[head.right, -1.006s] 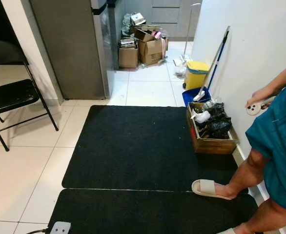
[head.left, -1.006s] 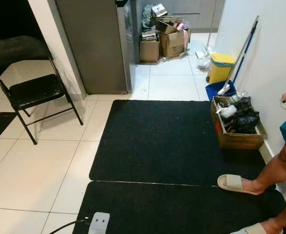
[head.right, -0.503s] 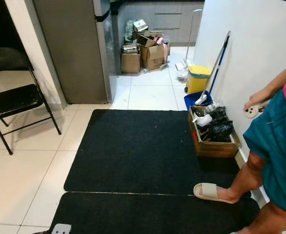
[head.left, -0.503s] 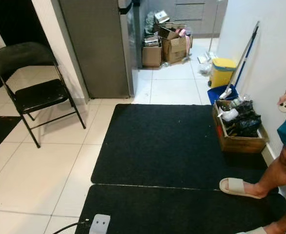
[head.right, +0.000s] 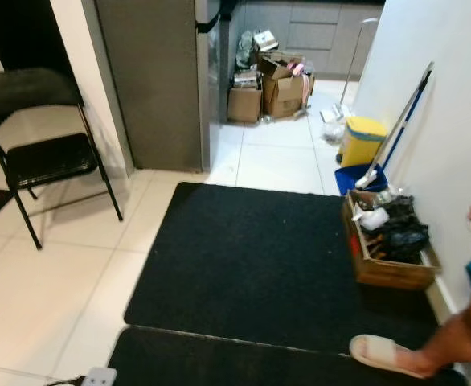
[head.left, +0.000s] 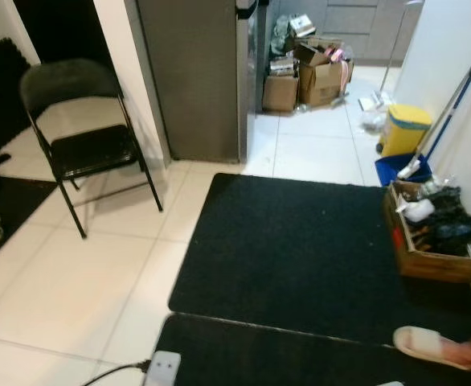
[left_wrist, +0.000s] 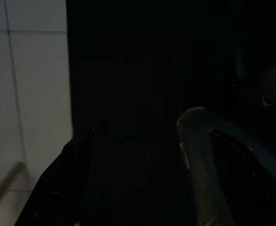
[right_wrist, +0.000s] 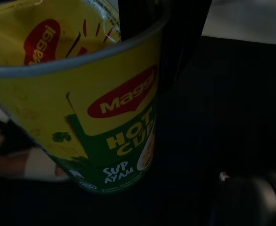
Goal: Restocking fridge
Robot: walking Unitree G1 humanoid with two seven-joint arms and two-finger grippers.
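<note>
- The right tool carried a yellow-and-green Maggi Hot Cup noodle cup, with a black finger running along the cup's side, so it looked clamped on the cup.
- The left wrist view was very dark: the left tool hung over the black mat beside white tile, and whether its fingers stood wide or narrow could not be told.
- Judged from this, restocking was at an early stage: the cup was in hand, but the grey fridge stood well ahead with its side toward the robot, and nothing had been placed inside yet.
- What seemed left was the walk across the mats, getting the door open, and setting the cup on a shelf.
- The floor was white tile with two black mats laid end to end.
- A black folding chair stood left of the fridge.
- A wooden crate of dark items sat by the right wall, near a mop, a yellow bin and cardboard boxes further back.
- A person's sandalled foot rested on the mat at the right.
</note>
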